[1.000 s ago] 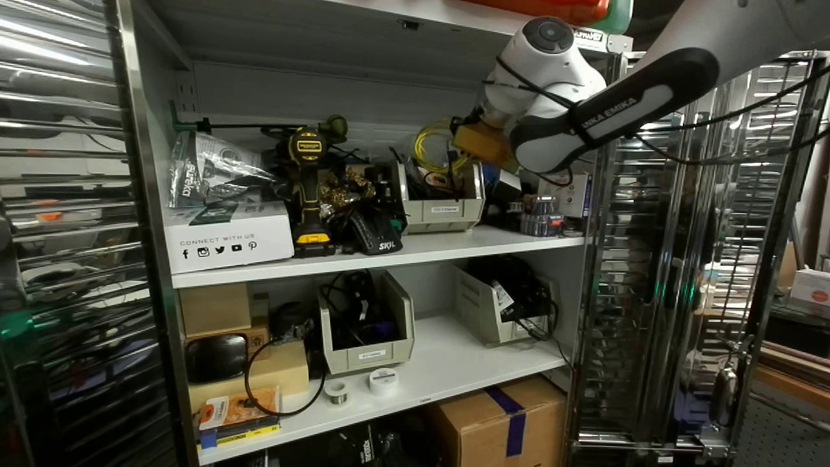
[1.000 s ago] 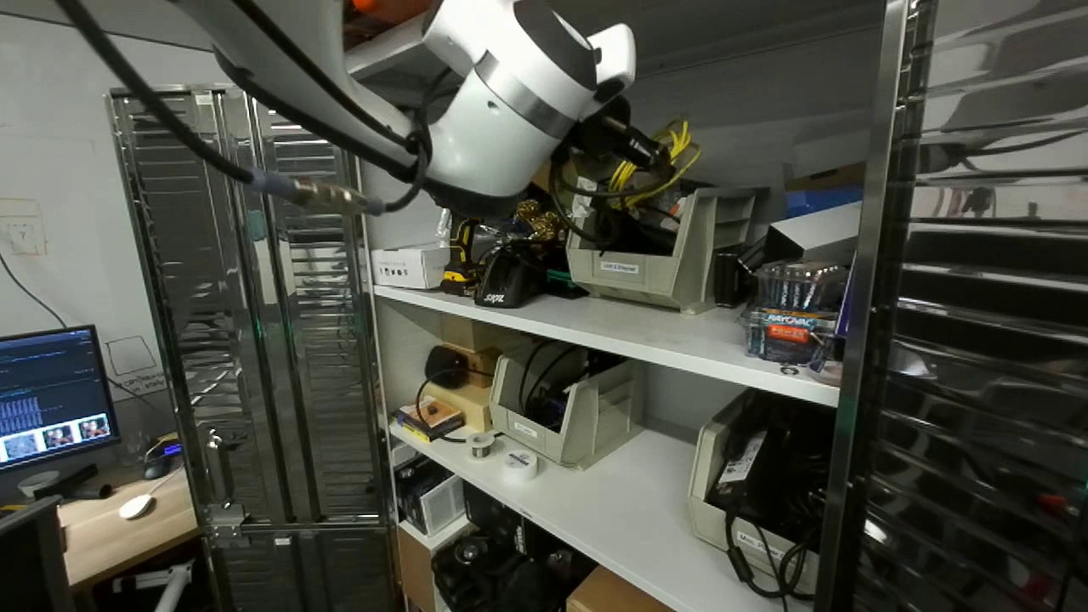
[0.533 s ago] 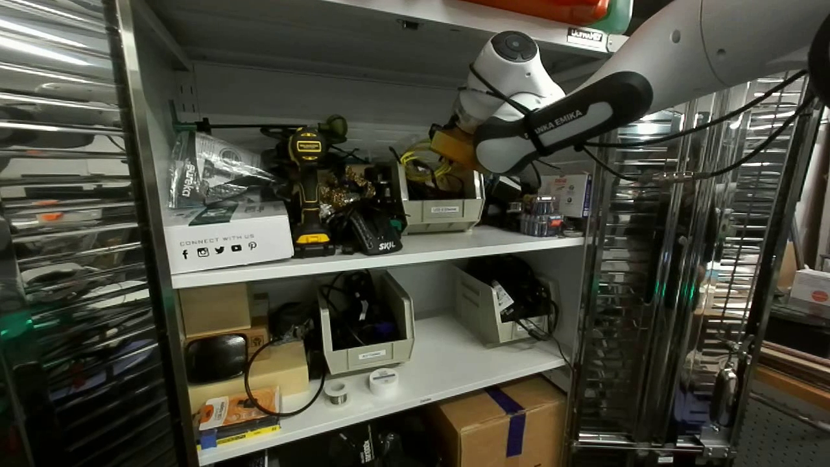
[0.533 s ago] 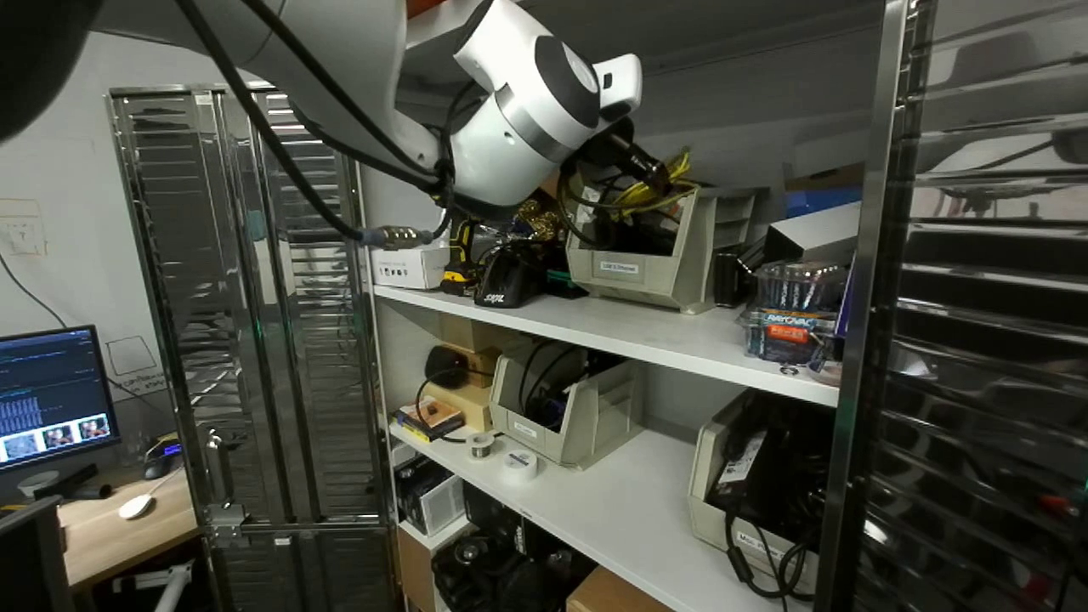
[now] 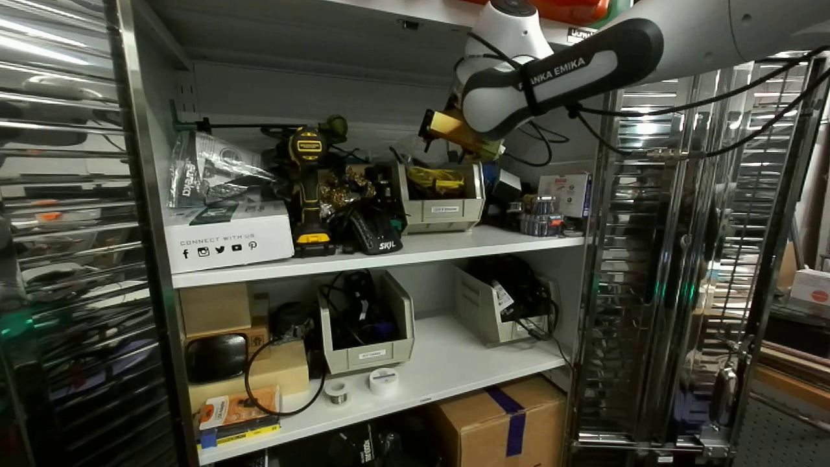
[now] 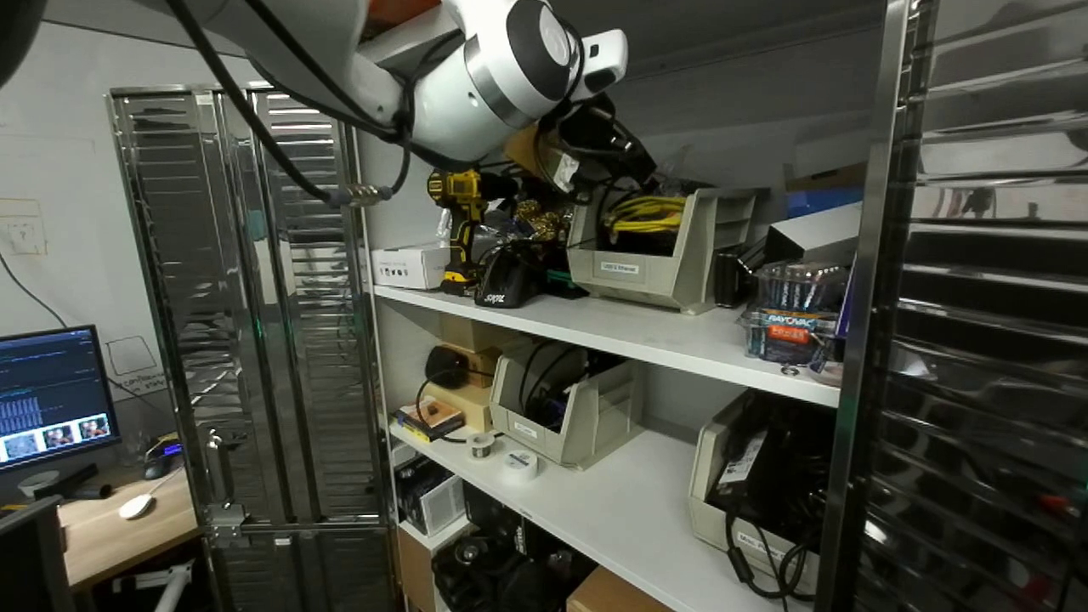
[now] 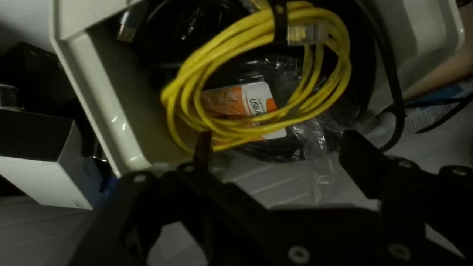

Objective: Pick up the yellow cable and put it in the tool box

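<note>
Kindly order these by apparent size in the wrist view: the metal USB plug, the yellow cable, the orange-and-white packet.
1. yellow cable, coiled
2. orange-and-white packet, partly covered by the cable
3. metal USB plug

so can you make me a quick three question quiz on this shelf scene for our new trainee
1. True or false: the gripper is open, and the yellow cable lies in the gray bin.
2. Which words are printed on the white box at the left end of the bin's shelf? a) HANDLE WITH CARE b) CONNECT WITH US c) THIS SIDE UP
3. Fill in: beside that box, on the same shelf, stands a black-and-yellow (blank).

Key: 1. true; 2. b; 3. drill
</note>
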You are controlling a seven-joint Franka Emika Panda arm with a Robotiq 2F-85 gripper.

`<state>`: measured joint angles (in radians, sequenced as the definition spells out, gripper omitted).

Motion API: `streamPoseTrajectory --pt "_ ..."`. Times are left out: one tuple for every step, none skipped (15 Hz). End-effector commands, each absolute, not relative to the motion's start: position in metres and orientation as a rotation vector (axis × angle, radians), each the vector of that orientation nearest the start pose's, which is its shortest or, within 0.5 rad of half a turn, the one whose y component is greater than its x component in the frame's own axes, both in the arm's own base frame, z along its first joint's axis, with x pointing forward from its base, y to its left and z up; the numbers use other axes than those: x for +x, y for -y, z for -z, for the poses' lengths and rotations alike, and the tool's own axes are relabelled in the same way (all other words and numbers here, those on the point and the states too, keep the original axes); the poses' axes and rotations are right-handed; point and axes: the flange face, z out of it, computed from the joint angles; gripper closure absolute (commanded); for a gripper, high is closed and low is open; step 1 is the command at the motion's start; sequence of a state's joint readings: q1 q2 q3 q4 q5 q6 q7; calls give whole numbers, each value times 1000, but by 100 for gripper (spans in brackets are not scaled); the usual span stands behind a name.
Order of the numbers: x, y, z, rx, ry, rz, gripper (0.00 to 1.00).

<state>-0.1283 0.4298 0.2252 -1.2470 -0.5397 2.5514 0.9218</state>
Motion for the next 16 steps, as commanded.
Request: streamPoseTrajectory --pt "719 -29 -633 -2760 -764 1229 0" --pt "717 -26 -631 -2794 -766 1173 0" --pt "715 -25 -629 -2816 -759 1113 0" --pt "710 -24 -628 -2835 -738 1045 0" --pt "704 -26 -627 -2847 -702 974 0" --pt "695 -27 -627 -2866 -663 907 0" --pt "685 -28 -627 -2884 -607 836 0" --pt "675 -30 -623 -2904 -550 767 0" --pt "662 -32 -622 -2926 -486 698 0" --pt "646 -33 -618 -2949 -417 628 0" --pt "631 -35 -614 -2957 -352 554 0" --pt "615 -35 -610 -2971 -288 474 0" --pt "599 -28 -611 -2947 -232 402 0" --pt "582 -26 -607 -2945 -165 317 0" --pt "564 -24 -604 -2942 -97 233 0" --pt "545 -20 -604 -2938 -30 157 0"
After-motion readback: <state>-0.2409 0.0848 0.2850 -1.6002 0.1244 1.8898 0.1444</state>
